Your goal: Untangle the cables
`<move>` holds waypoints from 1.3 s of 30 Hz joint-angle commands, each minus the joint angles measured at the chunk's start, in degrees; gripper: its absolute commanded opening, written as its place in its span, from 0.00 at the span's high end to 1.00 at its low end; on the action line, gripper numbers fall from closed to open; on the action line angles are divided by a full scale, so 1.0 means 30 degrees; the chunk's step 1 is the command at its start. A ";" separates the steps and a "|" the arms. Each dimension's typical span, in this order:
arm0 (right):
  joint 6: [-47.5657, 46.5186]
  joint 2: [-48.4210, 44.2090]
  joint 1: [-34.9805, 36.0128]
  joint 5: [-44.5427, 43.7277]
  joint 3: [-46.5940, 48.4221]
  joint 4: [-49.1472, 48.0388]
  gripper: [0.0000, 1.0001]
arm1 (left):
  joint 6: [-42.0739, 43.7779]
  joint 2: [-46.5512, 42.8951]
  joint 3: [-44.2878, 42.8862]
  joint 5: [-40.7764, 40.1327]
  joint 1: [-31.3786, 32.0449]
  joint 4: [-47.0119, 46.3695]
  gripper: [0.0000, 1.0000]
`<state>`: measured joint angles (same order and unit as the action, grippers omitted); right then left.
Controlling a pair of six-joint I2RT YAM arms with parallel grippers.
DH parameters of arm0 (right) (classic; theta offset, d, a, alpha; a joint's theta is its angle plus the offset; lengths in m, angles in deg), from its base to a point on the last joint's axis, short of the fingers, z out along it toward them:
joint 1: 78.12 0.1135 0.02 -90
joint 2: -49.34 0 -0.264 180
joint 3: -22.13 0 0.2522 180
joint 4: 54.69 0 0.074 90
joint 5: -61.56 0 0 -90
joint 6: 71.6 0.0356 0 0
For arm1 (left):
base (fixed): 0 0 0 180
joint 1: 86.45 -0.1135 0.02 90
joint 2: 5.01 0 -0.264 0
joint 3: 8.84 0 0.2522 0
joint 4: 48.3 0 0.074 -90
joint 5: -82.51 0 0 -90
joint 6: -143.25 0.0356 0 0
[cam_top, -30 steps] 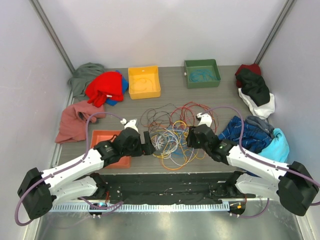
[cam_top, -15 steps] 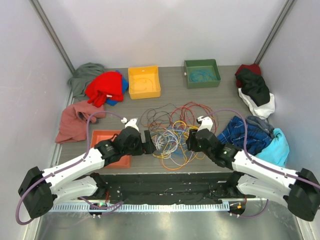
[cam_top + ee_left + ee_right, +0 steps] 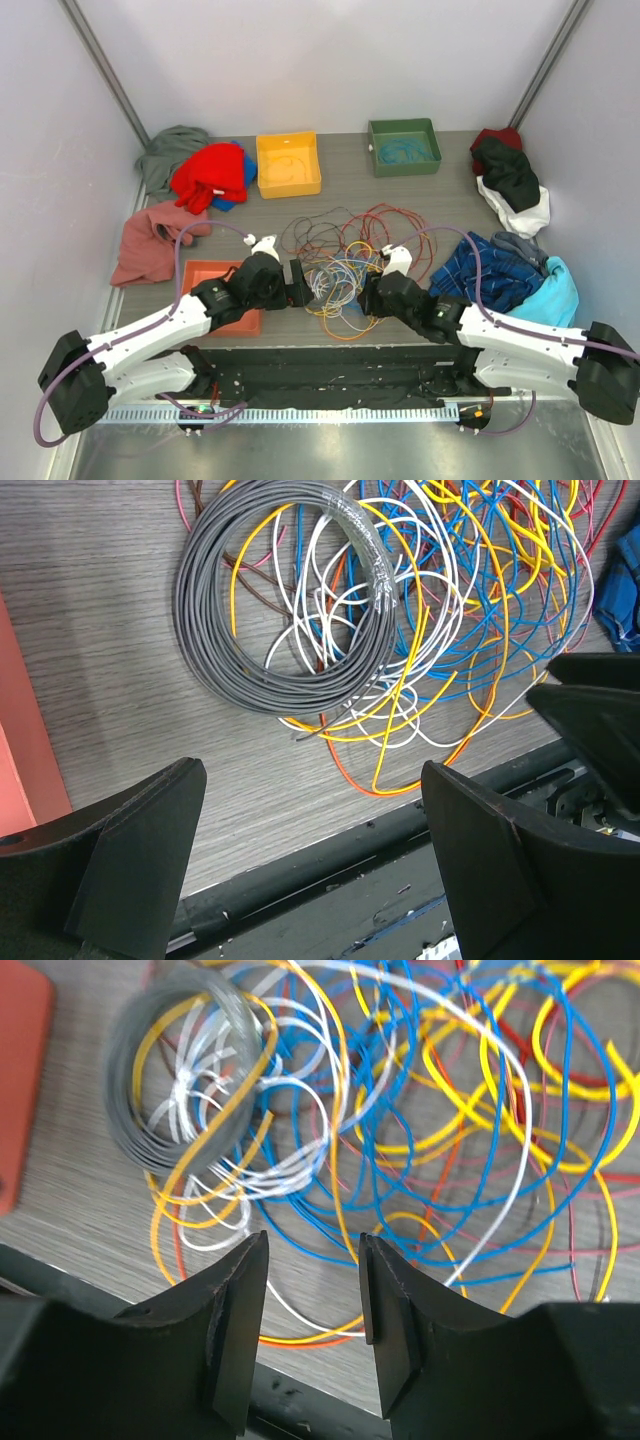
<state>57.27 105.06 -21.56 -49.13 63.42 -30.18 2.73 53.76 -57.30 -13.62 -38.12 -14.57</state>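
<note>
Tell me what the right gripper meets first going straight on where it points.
Probably the cables: blue and white strands lie just ahead of the right gripper, though depth is unclear.

Grey coil (image 3: 285, 610) amid tangled cables (image 3: 470, 590)

I see a grey wood-grain table (image 3: 350, 200) with a tangle of thin coloured cables (image 3: 345, 260) at its front middle. A yellow square plastic bin (image 3: 289, 190) and a green square plastic bin (image 3: 405, 169) sit at the back, a flat orange tray (image 3: 205, 272) front left. Cloth garments line both sides: red cloth (image 3: 210, 172) left, blue plaid cloth (image 3: 490, 265) right.
</note>
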 commanded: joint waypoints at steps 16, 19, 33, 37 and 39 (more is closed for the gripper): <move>0.3213 0.2166 0.0367 -0.2743 -0.1442 -0.2202 0.33 | 0.0171 -0.0163 -0.0504 0.0345 -0.0058 -0.0621 0.06; 0.3507 0.2314 0.0367 -0.2655 -0.1618 -0.2730 0.33 | 0.0171 -0.0368 -0.0416 0.0315 -0.0058 -0.0533 0.06; 0.3303 0.3252 0.0367 -0.2421 -0.2144 -0.4073 0.57 | -0.0063 -0.0310 -0.0241 0.0462 -0.0058 -0.0650 0.06; 0.3215 0.2345 0.0367 -0.2303 -0.2613 -0.4518 0.52 | -0.0093 -0.0398 -0.0153 0.0520 -0.0058 -0.0679 0.06; 0.2952 0.1701 0.0367 -0.2216 -0.2701 -0.4402 0.43 | -0.0122 -0.0369 -0.0124 0.0520 -0.0058 -0.0708 0.06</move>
<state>66.47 113.70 -20.78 -54.96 56.10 -40.13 2.64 53.47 -57.30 -12.37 -38.12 -14.59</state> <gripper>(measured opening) 0.520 0.939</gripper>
